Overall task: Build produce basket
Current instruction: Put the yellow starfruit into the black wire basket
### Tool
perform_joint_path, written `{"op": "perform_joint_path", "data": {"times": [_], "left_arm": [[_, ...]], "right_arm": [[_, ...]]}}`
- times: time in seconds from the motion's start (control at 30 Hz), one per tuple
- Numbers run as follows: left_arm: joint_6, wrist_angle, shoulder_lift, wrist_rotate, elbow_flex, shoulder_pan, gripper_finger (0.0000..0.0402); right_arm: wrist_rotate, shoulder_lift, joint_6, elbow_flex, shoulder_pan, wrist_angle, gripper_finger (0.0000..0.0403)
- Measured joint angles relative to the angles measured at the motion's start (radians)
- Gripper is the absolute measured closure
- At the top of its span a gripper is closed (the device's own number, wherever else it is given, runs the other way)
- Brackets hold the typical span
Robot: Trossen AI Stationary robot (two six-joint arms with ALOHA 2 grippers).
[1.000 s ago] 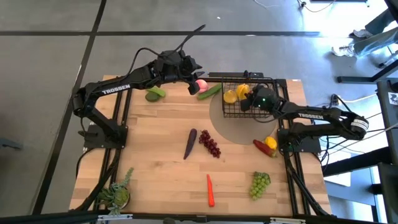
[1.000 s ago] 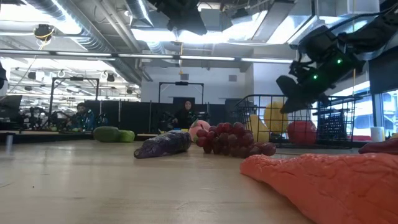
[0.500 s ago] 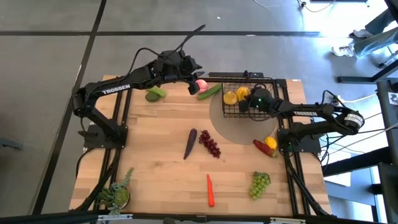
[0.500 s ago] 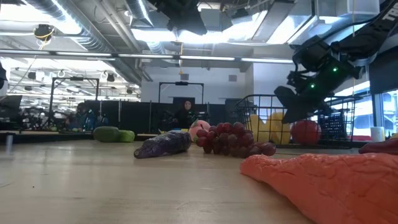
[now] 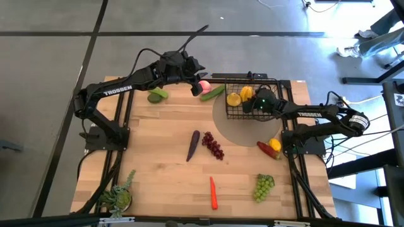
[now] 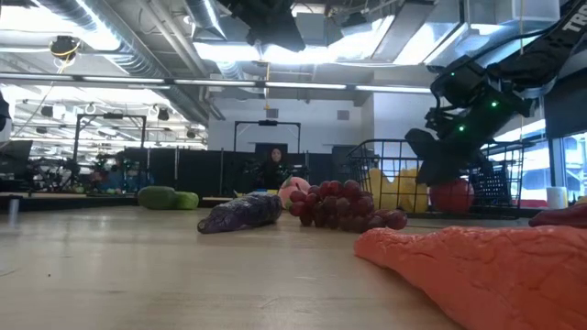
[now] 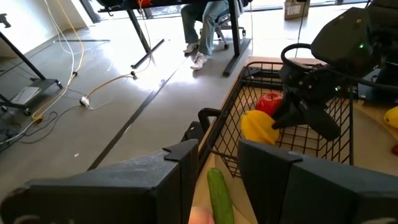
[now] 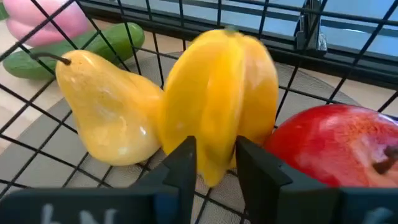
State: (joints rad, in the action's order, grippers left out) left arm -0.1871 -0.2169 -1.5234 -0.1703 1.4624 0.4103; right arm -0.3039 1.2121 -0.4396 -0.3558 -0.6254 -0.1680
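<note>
Right gripper [image 8: 212, 163], jaws parting around a ribbed yellow pepper [image 8: 221, 93], is loading the black wire-mesh basket [image 5: 235, 114] (three in; most produce remaining outside).

Two matte black jointed arms; white TROSSEN lettering along the forearms; looping black cables; green indicator light at right wrist.

Matt black wire basket [image 5: 237, 107] on pale wood-plank table [image 5: 158, 176] — smooth, glossy plastic produce [image 8: 217, 99].
</note>
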Motion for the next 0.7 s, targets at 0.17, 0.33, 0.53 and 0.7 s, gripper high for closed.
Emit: {"op": "perform_joint_path", "data": {"times": [0.17, 0.33, 0.53, 0.7], "left_arm": [[0.0, -0.006, 0.0, 0.0, 0.0, 0.0, 0.0299], [0.003, -0.044, 0.0, 0.0, 0.0, 0.0, 0.0299], [0.067, -0.098, 0.0, 0.0, 0.0, 0.002, 0.0299], [0.161, -0.176, 0.0, 0.0, 0.0, 0.008, 0.0299]], "right_arm": [[-0.006, 0.0, 0.034, -0.041, 0.0, -0.002, 0.0281], [-0.008, 0.0, 0.056, -0.081, 0.0, 0.02, 0.0284], [-0.006, -0.014, 0.064, -0.151, 0.006, 0.119, 0.0285], [0.002, -0.082, 0.17, -0.26, 0.036, 0.284, 0.0285]]}}
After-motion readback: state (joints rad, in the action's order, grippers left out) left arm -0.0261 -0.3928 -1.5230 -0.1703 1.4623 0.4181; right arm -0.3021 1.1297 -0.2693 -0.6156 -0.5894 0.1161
